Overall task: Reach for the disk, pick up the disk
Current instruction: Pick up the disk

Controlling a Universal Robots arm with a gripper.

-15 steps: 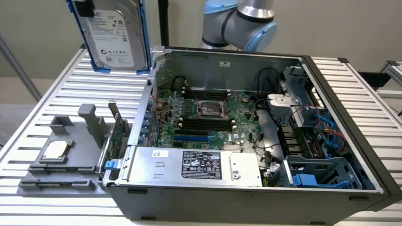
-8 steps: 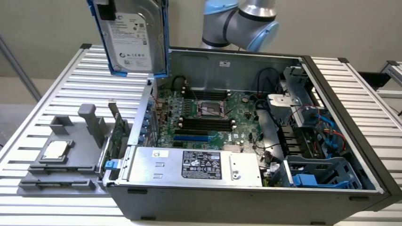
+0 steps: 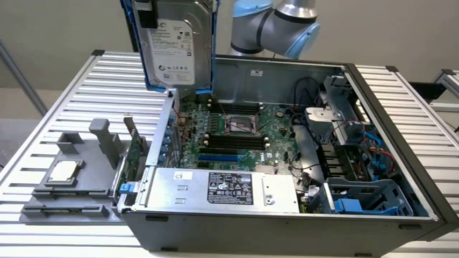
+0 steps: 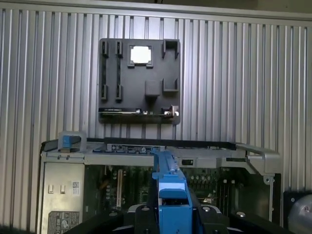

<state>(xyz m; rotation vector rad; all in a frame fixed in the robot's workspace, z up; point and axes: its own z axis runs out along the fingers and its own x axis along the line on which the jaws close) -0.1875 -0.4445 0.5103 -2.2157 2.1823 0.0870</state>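
Observation:
The disk [image 3: 176, 48], a silver-grey hard drive with a white label clipped in a bright blue frame, hangs upright in the air above the back left corner of the open computer case [image 3: 387, 134]. In the wrist view I look down along the blue frame's edge [image 4: 170, 187]. My gripper [image 4: 170, 217] is shut on the frame, with a black finger [image 4: 141, 217] on either side. The disk touches nothing below it.
Inside the case lie the motherboard [image 3: 237, 131], a silver power supply box with a black label [image 3: 229, 188] and a blue drive cage [image 3: 362, 199]. A grey tray [image 3: 68, 185] holding a small square chip [image 3: 63, 171] sits on the slatted metal table [image 3: 122, 80]. The arm [image 3: 276, 27] stands behind the case.

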